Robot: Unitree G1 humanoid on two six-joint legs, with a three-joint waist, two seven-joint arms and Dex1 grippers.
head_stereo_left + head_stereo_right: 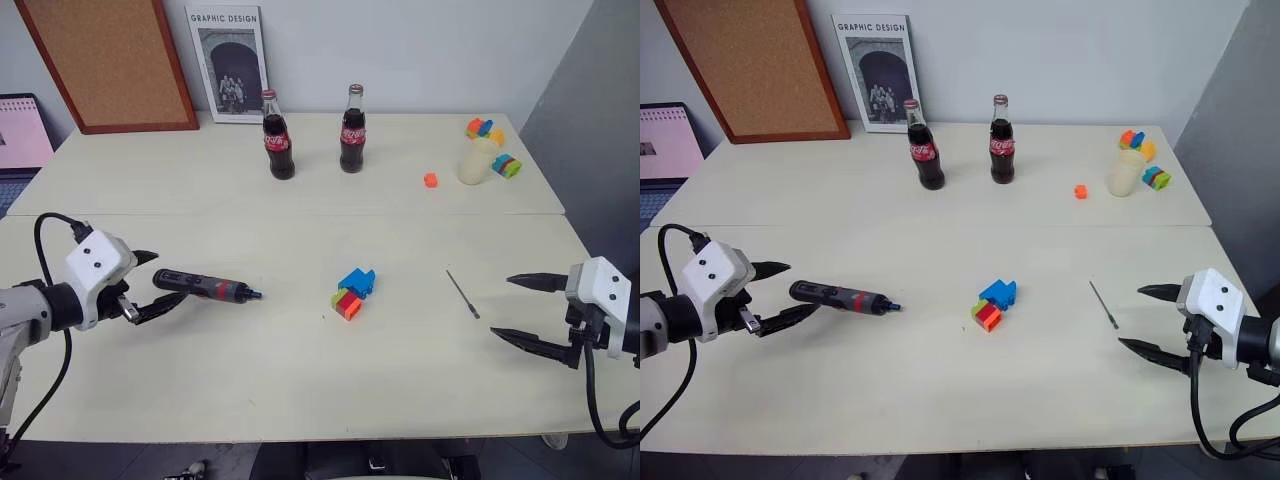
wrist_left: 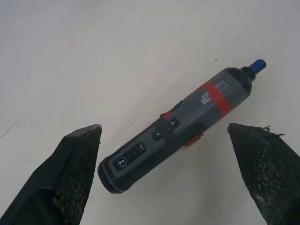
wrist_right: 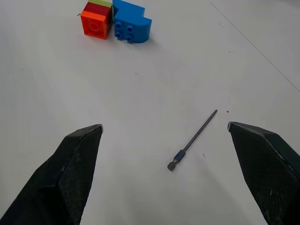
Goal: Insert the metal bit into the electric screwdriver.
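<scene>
Electric screwdriver [image 1: 207, 287]: lying flat on the near table [image 1: 300, 400], left of centre, butt end between the spread fingers of the left gripper [image 1: 148, 288], tapered blue-tipped nose pointing toward the middle of the table. Not yet gripped; jaws wide apart, no finger in contact with the barrel in the left wrist view.

Metal bit [image 1: 462, 294]: lying loose on the same table, well right of centre, just ahead of the right gripper [image 1: 518, 310]. Jaws of that gripper also fully apart, holding nothing. Thicker shank end nearer the gripper, thin tip pointing away.

Step in hand, by judgement: approach and pick-up of both parts.

- Lower the left gripper over the grey body behind the red band; close across the barrel, clear of the buttons if possible.
- Lower the right gripper until one fingertip sits on each side of the bit near its shank end, then close slowly. Expect the thin rod to roll or slip; keep the fingertips close to the tabletop.
- Align shank with nose before pushing in.

Between the two parts: a cluster of coloured blocks [image 1: 352, 293], apart from both. Keep clear.

Farther back: two cola bottles [image 1: 312, 133], a small orange block [image 1: 431, 180], a cup with more blocks [image 1: 479, 160].
</scene>
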